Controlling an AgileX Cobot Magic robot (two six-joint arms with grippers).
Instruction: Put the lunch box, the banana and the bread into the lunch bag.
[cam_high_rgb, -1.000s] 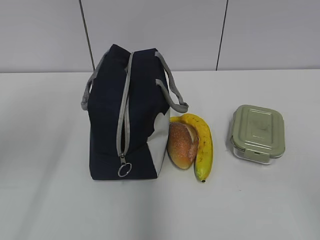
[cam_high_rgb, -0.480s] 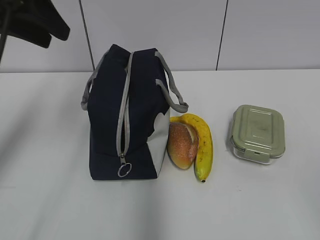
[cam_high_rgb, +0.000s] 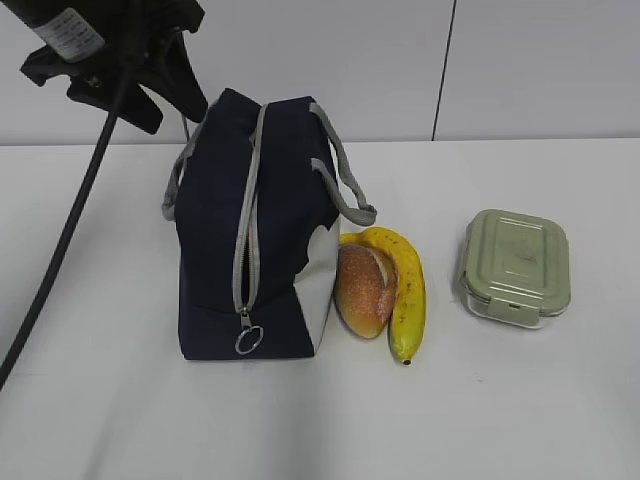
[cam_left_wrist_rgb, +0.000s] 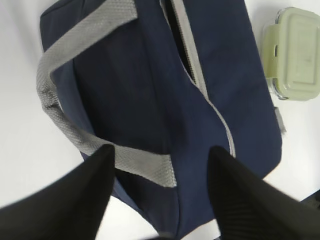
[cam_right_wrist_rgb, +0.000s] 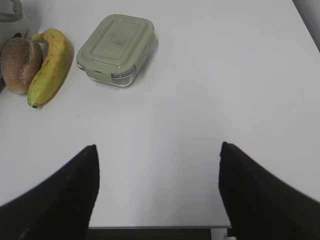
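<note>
The navy lunch bag (cam_high_rgb: 255, 240) stands on the white table, its grey zipper strip (cam_high_rgb: 247, 215) along the top and its ring pull (cam_high_rgb: 249, 339) at the near end. The bread (cam_high_rgb: 363, 289) and the banana (cam_high_rgb: 404, 290) lie together against its right side. The lunch box (cam_high_rgb: 516, 266) with the green lid sits further right. My left gripper (cam_high_rgb: 172, 100) is open and empty, above the bag's far left handle (cam_left_wrist_rgb: 65, 80); in the left wrist view it (cam_left_wrist_rgb: 161, 152) hovers over the bag (cam_left_wrist_rgb: 150, 100). My right gripper (cam_right_wrist_rgb: 157, 149) is open and empty over bare table near the front edge, hidden from the exterior view.
The right wrist view shows the lunch box (cam_right_wrist_rgb: 116, 48), the banana (cam_right_wrist_rgb: 50, 67) and the bread (cam_right_wrist_rgb: 19, 65) at its far left. A grey panelled wall (cam_high_rgb: 400, 60) rises behind the table. My left arm's black cable (cam_high_rgb: 60, 240) hangs down at the left.
My left arm has come in from the top left and moved right and down toward the bag's far left handle. The bag, bread, banana and lunch box have not moved.
</note>
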